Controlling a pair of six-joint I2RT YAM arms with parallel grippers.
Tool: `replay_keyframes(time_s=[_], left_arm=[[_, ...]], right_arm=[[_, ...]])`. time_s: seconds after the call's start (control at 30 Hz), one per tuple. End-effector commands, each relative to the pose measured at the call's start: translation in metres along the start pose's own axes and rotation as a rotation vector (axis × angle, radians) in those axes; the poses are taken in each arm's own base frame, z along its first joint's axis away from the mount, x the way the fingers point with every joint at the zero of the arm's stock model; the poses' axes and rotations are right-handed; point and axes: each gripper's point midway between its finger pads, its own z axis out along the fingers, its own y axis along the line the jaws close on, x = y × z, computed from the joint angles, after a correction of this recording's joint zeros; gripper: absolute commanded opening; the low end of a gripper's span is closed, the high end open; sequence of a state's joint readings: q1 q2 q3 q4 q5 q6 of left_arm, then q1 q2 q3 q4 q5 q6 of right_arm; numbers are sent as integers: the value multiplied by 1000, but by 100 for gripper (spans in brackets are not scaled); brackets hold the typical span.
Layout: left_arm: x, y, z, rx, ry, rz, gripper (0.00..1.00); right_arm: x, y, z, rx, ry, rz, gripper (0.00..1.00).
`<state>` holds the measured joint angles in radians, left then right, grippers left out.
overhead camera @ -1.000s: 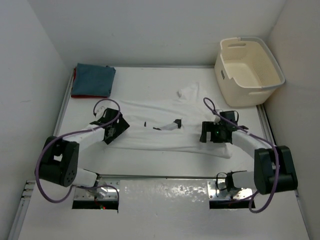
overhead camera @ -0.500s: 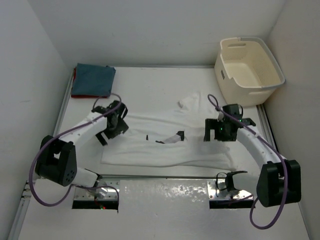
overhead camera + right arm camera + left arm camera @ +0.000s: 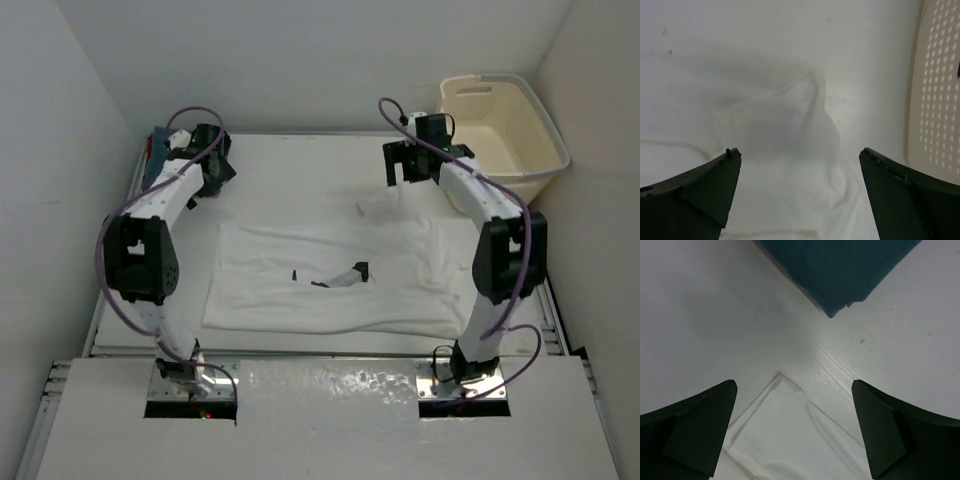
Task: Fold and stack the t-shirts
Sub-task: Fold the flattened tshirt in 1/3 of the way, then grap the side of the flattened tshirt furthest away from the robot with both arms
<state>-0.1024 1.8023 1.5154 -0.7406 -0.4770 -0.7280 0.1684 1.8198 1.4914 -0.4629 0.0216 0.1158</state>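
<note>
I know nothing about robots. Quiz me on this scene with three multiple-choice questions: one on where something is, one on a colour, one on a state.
1. Where on the table is the cream basket?
A) far right corner
B) far left corner
C) near edge, middle

2. What colour is the shirt spread out mid-table?
A) red
B) white
C) blue-grey

3. How do the left claw and right claw stand?
A) both shut on cloth
B) one shut, one open
C) both open, empty

Answers:
1 A: it sits at the far right corner.
2 B: the spread cloth is plainly white.
3 C: each wrist view shows fingers wide apart, gripping nothing.
</note>
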Motion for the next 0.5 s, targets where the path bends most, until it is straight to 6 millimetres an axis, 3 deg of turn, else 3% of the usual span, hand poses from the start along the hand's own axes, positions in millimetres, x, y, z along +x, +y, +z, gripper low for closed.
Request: replay_keyframes(time_s=[0.0, 0.2, 0.47], left_arm=[[-6, -27, 7, 71, 5, 83, 100], [31, -15, 39, -16, 106, 134, 94], [63, 1, 69, -70, 169, 139, 72]], right_arm=[[-32, -26, 34, 133, -7, -58, 99], [-38, -33, 92, 169, 29, -62, 99], [-19, -35, 124, 178, 45, -44, 99]])
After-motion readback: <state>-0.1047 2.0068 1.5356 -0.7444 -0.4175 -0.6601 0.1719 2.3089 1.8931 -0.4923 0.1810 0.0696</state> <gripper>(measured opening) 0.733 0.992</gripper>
